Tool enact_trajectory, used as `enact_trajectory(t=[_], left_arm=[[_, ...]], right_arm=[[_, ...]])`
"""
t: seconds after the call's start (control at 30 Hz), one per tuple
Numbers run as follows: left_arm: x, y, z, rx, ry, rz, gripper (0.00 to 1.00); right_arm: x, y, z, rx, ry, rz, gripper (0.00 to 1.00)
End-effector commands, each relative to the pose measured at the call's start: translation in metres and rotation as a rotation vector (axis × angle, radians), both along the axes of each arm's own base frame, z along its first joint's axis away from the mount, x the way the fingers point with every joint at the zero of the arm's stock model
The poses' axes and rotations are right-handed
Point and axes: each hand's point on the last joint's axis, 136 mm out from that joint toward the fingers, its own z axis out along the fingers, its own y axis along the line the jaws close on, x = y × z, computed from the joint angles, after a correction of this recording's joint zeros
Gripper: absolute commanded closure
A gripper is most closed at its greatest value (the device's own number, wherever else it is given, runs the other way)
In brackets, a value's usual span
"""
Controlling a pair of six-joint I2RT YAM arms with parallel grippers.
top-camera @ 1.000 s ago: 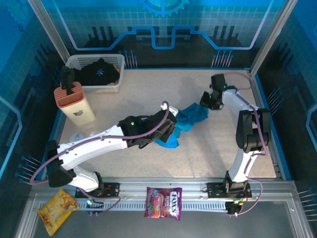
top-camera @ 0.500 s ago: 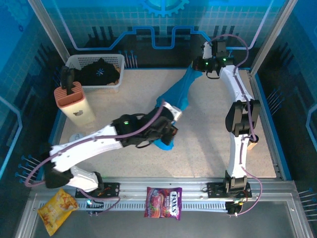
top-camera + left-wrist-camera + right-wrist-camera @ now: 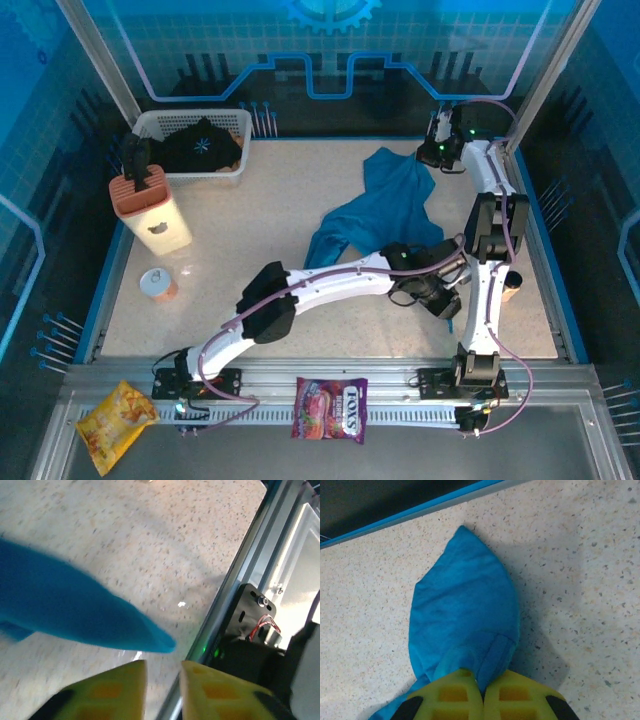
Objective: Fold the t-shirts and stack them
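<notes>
Though clamped tight in the right gripper (image 3: 482, 690), gave only a thin far-right corner of the teal t-shirt (image 3: 385, 205), rumpled right of centre; could have slipped under tension. Noted left gripper (image 3: 163, 667) slightly apart, empty, near right, beside the right arm (image 3: 477, 320): risked a bump.

Table layout, contents by position.
First t-shirt (image 3: 385, 205) laid on table (image 3: 260, 220) right of centre; second t-shirt (image 3: 200, 145) kept in basket (image 3: 205, 176) at far left corner; container (image 3: 150, 210) stood just before basket; one packet (image 3: 330, 408) and another packet (image 3: 115, 420) laid on near ledge (image 3: 560, 420).
</notes>
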Motion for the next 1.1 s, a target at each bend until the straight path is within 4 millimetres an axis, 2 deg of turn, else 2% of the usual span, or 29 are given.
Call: enact_trajectory(t=[0.0, 0.1, 0.2, 0.3, 0.37, 0.47, 0.5, 0.63, 0.77, 0.87, 0.97, 1.07], left_arm=[[-0.016, -0.026, 0.044, -0.153, -0.036, -0.094, 0.49], [-0.015, -0.016, 0.05, -0.16, -0.064, -0.076, 0.28], [-0.012, -0.002, 0.064, -0.163, -0.111, -0.056, 0.13], [-0.006, 0.019, 0.078, -0.145, -0.181, -0.026, 0.01], [-0.002, 0.038, 0.087, -0.131, -0.228, 0.003, 0.01], [0.006, 0.075, 0.098, -0.097, -0.277, 0.064, 0.01], [0.009, 0.089, 0.103, -0.087, -0.293, 0.095, 0.01], [0.035, 0.165, 0.111, -0.006, -0.308, 0.298, 0.01], [0.061, 0.252, 0.097, 0.102, -0.246, 0.575, 0.01], [0.073, 0.31, 0.074, 0.126, -0.126, 0.779, 0.01], [0.078, 0.343, 0.048, 0.096, 0.004, 0.908, 0.07], [0.083, 0.353, 0.022, 0.078, 0.095, 0.961, 0.13]], right_arm=[[0.003, 0.019, 0.009, -0.031, -0.038, 0.049, 1.0], [0.004, 0.012, 0.01, -0.056, -0.039, 0.031, 0.98], [0.005, 0.006, 0.014, -0.069, -0.037, 0.013, 0.83], [0.004, -0.001, 0.021, -0.077, -0.037, -0.003, 0.56], [0.002, -0.005, 0.032, -0.078, -0.051, -0.009, 0.43], [-0.001, -0.011, 0.05, -0.083, -0.074, -0.018, 0.31], [-0.004, -0.012, 0.063, -0.088, -0.094, -0.022, 0.29], [-0.021, -0.019, 0.091, -0.094, -0.112, -0.044, 0.23], [-0.051, -0.02, 0.106, -0.07, -0.117, -0.079, 0.19], [-0.082, -0.016, 0.1, -0.034, -0.084, -0.103, 0.18], [-0.119, -0.009, 0.087, -0.005, -0.038, -0.118, 0.21], [-0.158, 0.001, 0.06, -0.015, 0.031, -0.123, 0.25]])
